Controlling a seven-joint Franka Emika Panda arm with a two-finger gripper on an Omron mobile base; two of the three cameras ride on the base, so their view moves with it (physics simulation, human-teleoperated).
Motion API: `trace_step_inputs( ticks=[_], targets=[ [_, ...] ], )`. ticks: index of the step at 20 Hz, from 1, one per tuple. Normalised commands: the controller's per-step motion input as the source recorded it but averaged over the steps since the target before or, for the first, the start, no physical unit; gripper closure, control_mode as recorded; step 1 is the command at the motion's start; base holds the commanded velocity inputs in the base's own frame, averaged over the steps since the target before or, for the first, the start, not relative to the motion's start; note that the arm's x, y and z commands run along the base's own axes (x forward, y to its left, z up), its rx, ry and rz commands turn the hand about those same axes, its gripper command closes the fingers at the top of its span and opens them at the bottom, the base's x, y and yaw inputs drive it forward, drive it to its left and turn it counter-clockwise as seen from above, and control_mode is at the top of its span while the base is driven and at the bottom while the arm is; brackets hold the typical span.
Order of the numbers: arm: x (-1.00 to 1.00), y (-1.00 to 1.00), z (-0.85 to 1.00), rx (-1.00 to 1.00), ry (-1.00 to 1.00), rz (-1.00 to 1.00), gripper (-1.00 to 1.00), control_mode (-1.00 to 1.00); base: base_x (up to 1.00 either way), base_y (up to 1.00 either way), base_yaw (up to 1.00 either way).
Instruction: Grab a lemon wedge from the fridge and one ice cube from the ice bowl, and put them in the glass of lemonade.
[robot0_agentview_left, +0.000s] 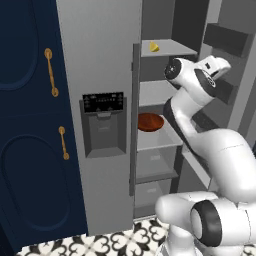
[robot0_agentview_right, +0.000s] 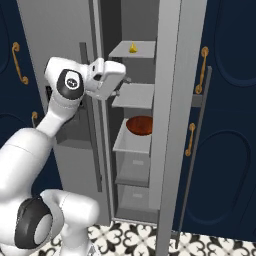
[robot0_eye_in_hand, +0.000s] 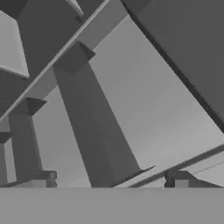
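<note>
From the hand view I see my two finger tips (robot0_eye_in_hand: 43, 179) standing wide apart at the bottom of the picture, one toward each side, with nothing between them. They look onto grey fridge surfaces only, and I cannot see them touching anything. The gripper (robot0_agentview_right: 125, 80) shows in the right base view at the fridge's opening, its hand reaching in beside the second shelf from the top; the fingers themselves are too small there for me to judge.

I take the fridge (robot0_agentview_left: 100, 60) as my landmark. One door stands open, and the grey shelves inside run up the compartment. The lemon wedge (robot0_agentview_left: 154, 47) lies on the top visible shelf, a small bright-yellow piece, higher than my hand and apart from it. A reddish-brown, round thing sits two shelves below the wedge, on the shelf above the clear drawers. From here I cannot make out any ice cube.

On the closed door of the fridge is the black dispenser panel (robot0_agentview_left: 103, 103) with a row of small pale marks along it; they are too small for me to read, and I find no brand name or other writing anywhere. Navy cabinets (robot0_agentview_left: 30, 125) with gold handles flank the fridge, and a black-and-white patterned floor (robot0_agentview_left: 110, 242) runs along its foot.
</note>
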Motion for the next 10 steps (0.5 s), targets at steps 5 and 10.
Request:
trace_step_inputs(
  ticks=[5, 10],
  targets=[
    [0.00, 0.85, -0.17, 0.21, -0.16, 0.40, -1.00, -1.00, 0.00, 0.00, 0.00],
    [0.01, 0.65, -0.63, 0.34, -0.11, 0.45, -1.00, -1.00, 0.00, 0.00, 0.00]
  ],
)
